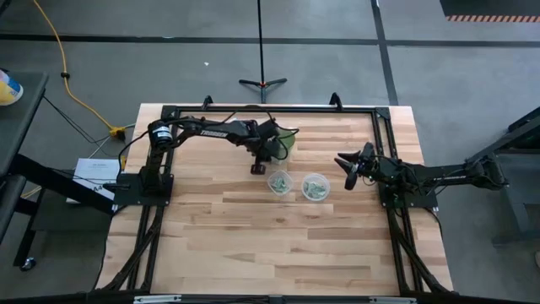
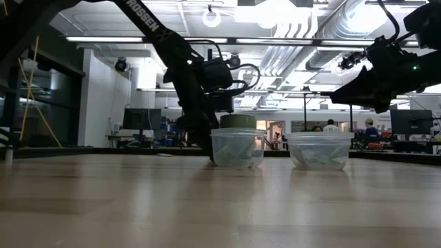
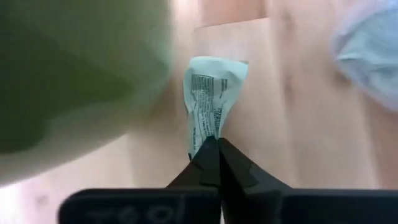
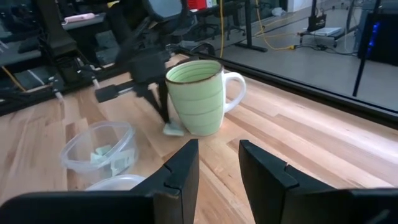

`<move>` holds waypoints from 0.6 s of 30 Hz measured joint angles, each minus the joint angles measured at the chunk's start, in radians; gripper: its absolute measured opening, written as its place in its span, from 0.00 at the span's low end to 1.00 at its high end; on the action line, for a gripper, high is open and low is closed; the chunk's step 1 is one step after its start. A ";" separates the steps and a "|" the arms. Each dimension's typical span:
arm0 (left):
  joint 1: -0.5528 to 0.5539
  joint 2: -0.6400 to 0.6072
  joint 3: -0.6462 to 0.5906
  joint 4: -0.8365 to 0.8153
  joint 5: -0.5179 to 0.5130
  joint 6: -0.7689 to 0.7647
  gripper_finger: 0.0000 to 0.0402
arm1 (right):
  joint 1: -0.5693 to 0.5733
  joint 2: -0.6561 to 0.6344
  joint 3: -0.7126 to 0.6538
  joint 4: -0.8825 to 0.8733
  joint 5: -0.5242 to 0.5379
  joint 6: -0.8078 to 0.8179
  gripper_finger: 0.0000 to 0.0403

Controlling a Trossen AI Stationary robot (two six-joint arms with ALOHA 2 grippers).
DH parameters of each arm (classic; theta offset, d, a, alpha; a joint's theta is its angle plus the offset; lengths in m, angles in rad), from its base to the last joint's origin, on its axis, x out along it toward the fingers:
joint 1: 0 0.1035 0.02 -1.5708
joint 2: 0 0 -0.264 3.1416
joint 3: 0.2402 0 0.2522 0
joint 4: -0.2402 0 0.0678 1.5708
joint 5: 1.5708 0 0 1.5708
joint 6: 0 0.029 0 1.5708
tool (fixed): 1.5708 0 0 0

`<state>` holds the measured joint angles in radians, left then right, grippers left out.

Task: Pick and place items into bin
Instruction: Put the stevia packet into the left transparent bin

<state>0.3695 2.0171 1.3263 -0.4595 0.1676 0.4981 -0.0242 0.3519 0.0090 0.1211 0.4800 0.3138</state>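
Green mug [image 4: 198,96] standing upright on wooden table [image 1: 253,245], toward its far side. Tripod stand [image 1: 262,83] on floor beyond far edge; yellow cable [image 1: 63,63] trailing far left.

The left arm is stretched across the rear of the desk, its wrist bent downward, and the left gripper [image 3: 214,148] is held low with its fingers pinched together. The right gripper [image 4: 217,163] is raised, fingers parted, with the arm extended inward.
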 joint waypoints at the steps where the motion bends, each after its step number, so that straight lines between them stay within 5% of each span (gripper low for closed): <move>1: 0.001 0.000 0.003 -0.002 -0.018 0.000 0.05 | 0.000 0.000 0.000 0.000 -0.005 0.000 0.26; 7: -0.009 -0.011 0.006 -0.053 -0.053 -0.005 0.10 | 0.000 0.000 0.000 -0.001 -0.019 0.000 0.26; 13: -0.019 -0.036 0.013 -0.078 -0.050 0.003 0.05 | 0.000 0.000 0.000 -0.002 -0.026 0.000 0.26; 18: -0.026 -0.075 0.016 -0.133 -0.161 -0.006 0.06 | 0.000 0.000 0.000 0.003 -0.031 0.001 0.26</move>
<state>0.3437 1.9424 1.3422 -0.5928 0.0063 0.4917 -0.0242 0.3519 0.0090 0.1242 0.4488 0.3144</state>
